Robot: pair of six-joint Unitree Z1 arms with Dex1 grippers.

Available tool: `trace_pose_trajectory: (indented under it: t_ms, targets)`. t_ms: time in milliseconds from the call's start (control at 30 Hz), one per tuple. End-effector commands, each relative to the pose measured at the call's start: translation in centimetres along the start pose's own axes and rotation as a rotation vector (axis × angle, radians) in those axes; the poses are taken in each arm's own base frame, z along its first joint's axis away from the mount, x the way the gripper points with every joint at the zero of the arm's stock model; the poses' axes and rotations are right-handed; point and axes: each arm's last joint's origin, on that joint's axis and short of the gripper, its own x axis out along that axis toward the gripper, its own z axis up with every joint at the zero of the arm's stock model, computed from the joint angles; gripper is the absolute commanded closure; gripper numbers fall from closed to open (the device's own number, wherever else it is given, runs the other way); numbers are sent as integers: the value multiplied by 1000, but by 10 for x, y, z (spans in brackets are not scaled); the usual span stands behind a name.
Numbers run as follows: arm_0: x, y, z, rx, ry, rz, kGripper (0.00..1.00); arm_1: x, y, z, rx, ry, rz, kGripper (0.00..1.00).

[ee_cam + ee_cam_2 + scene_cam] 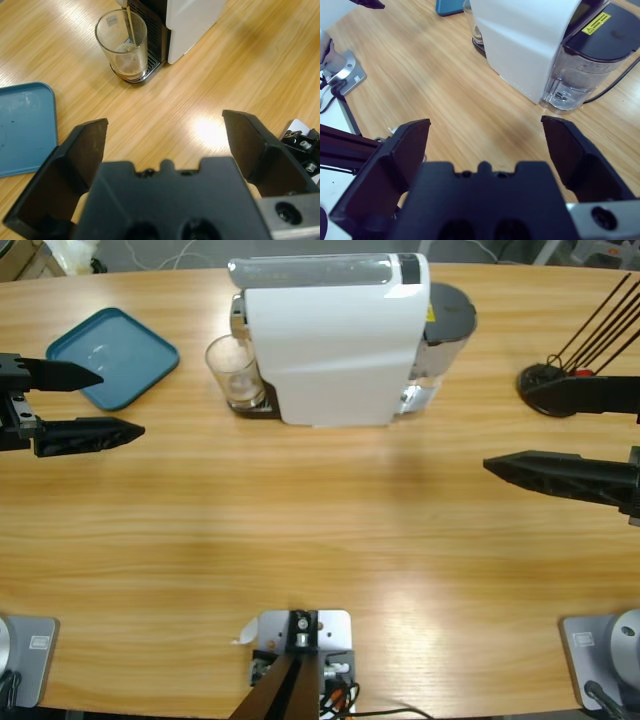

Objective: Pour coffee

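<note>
- There is a yellow sticker (595,22) on the dark lid of the white coffee machine (335,340); its black print cannot be read. No brand name shows anywhere.
- The left wrist view alone shows a thin brown stream falling from the machine's spout into the clear glass tumbler (123,46), and the coffee (128,64), a shallow brownish layer at the tumbler's bottom.
- In the high view the tumbler stands on the machine's drip tray, at the 9 o'clock side of the white body, and the stream cannot be made out there.
- The right wrist view shows the machine's clear water tank (572,80) under the dark lid, and a black cable (619,76) running off from it across the wooden table (320,530).
- A blue tray (112,354) lies flat at about 10 o'clock of the table in the high view; one corner of it shows in the left wrist view.
- A black round stand (545,388) with thin dark rods sits at about 2 o'clock, seen only from above.
- The left gripper (118,400) comes in slanting down from the 9 o'clock edge, one jaw over the tray's near edge, jaws spread wide with nothing between them, aimed toward the tumbler.
- The right gripper (505,425) comes in slanting down from the 3 o'clock edge, jaws likewise wide and holding nothing, pointed at the machine's tank side and well apart from it.
</note>
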Motion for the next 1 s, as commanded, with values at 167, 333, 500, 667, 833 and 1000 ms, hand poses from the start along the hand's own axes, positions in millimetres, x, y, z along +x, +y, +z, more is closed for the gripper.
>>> trace_pose_trajectory:
  t_ms: [167, 333, 500, 667, 833, 1000]
  targets:
    - [7, 2, -7, -29, 32, -4, 0, 7, -3, 1, -2, 27, -8, 0]
    - [8, 2, -7, -30, 35, -4, 0, 9, -3, 1, 0, 34, -9, 0]
    - [7, 2, -7, -30, 34, -4, 0, 9, -3, 1, -1, 34, -8, 0]
    - [7, 2, -8, -30, 34, -4, 0, 9, -3, 1, -1, 32, -8, 0]
    - [8, 2, -8, -30, 37, -4, 0, 9, -3, 1, 0, 35, -9, 0]
    - [7, 2, -8, -30, 35, -4, 0, 9, -3, 1, -1, 34, -8, 0]
